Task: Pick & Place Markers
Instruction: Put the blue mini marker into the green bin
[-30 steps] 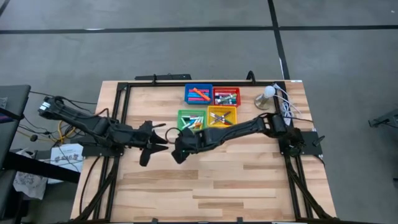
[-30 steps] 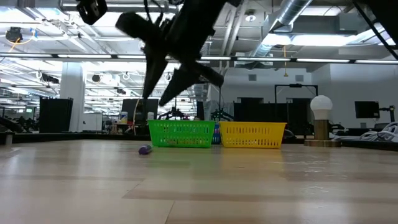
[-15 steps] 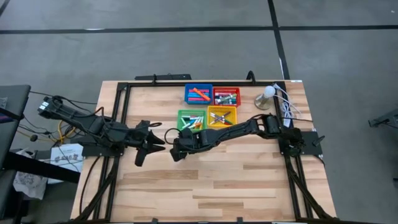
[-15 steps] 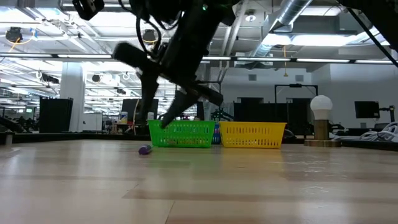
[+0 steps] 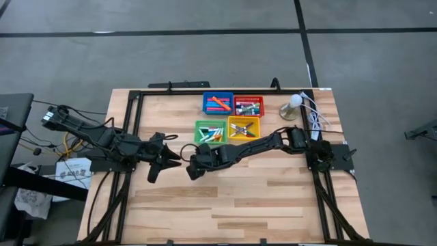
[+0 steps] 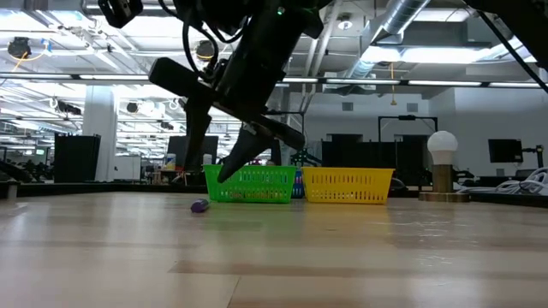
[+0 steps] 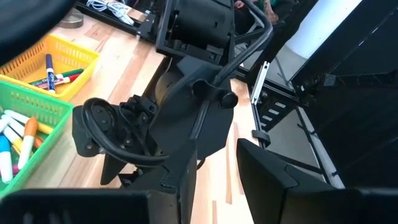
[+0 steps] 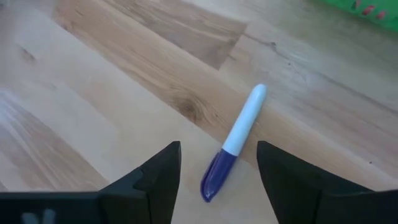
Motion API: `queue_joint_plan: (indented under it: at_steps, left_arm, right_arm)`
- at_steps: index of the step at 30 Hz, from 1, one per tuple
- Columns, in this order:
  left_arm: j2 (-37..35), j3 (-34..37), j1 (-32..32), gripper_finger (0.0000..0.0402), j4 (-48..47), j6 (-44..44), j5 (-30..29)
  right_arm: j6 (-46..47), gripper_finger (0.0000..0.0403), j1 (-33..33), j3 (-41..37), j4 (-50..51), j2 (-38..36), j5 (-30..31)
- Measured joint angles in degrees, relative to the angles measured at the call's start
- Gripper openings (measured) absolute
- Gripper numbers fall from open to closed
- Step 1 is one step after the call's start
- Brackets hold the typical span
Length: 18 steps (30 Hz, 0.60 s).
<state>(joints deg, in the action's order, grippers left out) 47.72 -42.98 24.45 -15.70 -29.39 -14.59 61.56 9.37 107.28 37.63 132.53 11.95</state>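
A single white-bodied, purple-capped marker (image 8: 235, 141) lies flat on the bare tabletop (image 8: 93, 93), centred beneath the right claw (image 8: 217, 180), whose fingers are spread empty; light, rigid and likely to roll, it looks best pinched mid-barrel.

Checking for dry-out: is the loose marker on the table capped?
Capped. The right wrist view shows the marker lying flat with its purple cap on.

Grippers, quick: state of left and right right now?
Left gripper: partly open, holding nothing, waiting beside the right arm.
Right gripper: open, empty, above the purple-capped marker lying on the table.
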Motion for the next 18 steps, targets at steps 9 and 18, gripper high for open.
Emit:
queue_joint_plan:
  at_steps: [9, 18]
  left_arm:
    - [0.00, 0.00, 0.00, 0.0113, 0.04, 0.00, -0.15]
    - [0.00, 0.00, 0.00, 0.0113, 0.04, -0.01, -0.15]
  right_arm:
    - [-0.48, 0.0203, -0.11, 0.00, -0.37, 0.00, 0.10]
    - [-0.50, 0.0203, -0.15, 0.00, -0.42, 0.00, 1.63]
